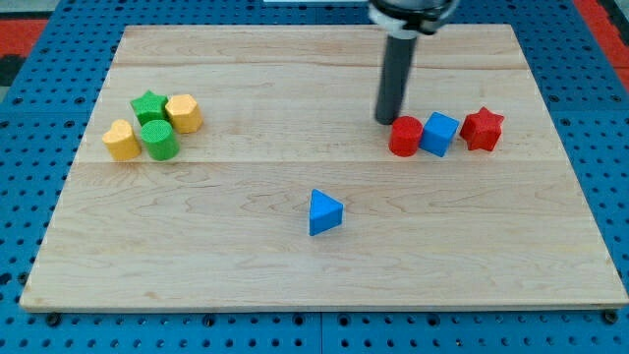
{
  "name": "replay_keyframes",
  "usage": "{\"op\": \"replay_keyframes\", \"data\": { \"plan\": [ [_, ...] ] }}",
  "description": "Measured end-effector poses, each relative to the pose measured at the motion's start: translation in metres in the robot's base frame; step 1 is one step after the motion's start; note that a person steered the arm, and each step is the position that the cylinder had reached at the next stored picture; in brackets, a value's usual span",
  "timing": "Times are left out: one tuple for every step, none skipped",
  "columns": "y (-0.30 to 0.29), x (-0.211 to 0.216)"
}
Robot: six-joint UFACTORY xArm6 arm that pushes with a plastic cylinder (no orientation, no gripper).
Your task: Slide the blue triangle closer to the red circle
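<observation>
The blue triangle [324,212] lies on the wooden board [246,265] a little below the middle. The red circle [405,136] stands up and to the right of it, touching a blue cube [439,134]. My tip [386,120] rests on the board just left of and slightly above the red circle, close to it. The tip is well above and to the right of the blue triangle, not touching it.
A red star [482,129] sits right of the blue cube. At the view's left is a cluster: a green star [149,106], a yellow hexagon [184,113], a yellow heart [122,141] and a green cylinder [159,140]. A blue pegboard [600,118] surrounds the board.
</observation>
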State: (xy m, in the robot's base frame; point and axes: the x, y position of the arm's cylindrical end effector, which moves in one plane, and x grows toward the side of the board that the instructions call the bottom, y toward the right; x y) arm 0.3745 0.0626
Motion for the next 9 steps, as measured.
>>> {"op": "replay_keyframes", "data": {
  "plan": [
    [-0.067, 0.016],
    [-0.061, 0.116],
    [-0.063, 0.147],
    [-0.087, 0.165],
    [-0.119, 0.195],
    [-0.110, 0.219],
    [-0.038, 0.181],
    [0.006, 0.146],
    [0.034, 0.107]
  ]
}}
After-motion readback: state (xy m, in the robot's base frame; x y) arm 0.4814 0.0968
